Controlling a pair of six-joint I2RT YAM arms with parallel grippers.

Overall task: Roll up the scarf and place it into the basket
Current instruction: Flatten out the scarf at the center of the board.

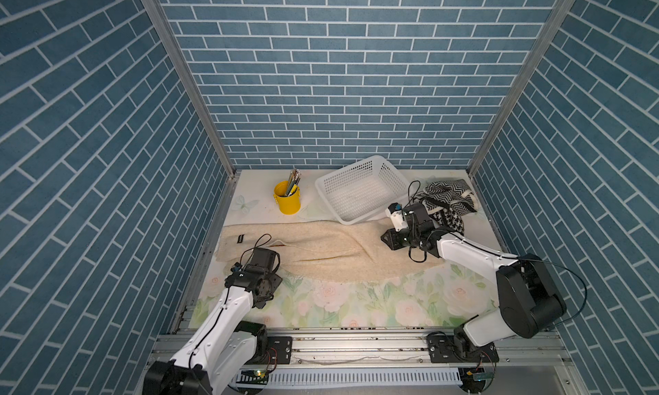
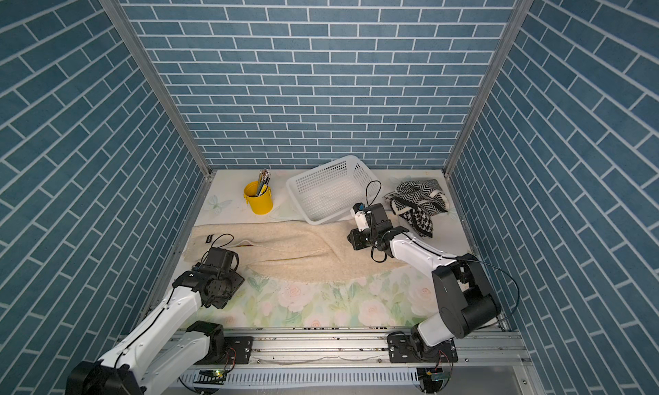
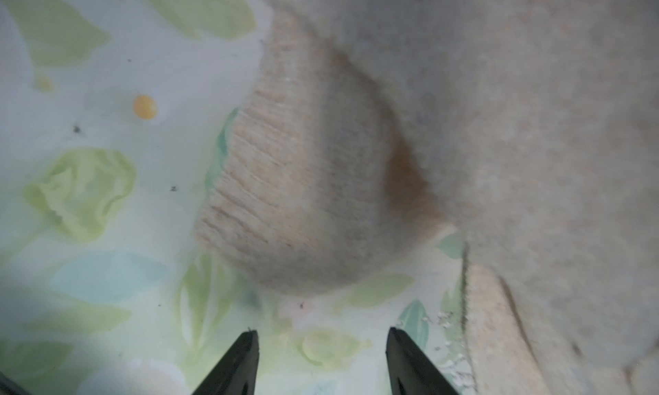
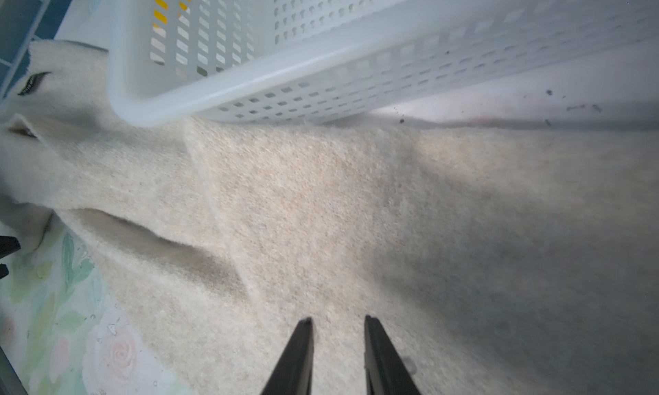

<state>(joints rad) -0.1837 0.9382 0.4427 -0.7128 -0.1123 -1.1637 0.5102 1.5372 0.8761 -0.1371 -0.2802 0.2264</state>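
Left gripper (image 3: 322, 334) and right gripper (image 4: 338, 320) point down, the left beside scarf, the right above it (image 1: 321, 247).

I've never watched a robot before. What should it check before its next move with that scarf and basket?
1. Cream knitted scarf lying flat: not ok, one fold crosses it.
2. Left claw open and empty, just short of the scarf's corner: ok.
3. Right claw gripping the scarf: not ok, nothing is between its fingers.
4. White perforated plastic basket empty: ok.
5. Basket clear of the scarf: not ok, its corner overlaps the scarf's edge.
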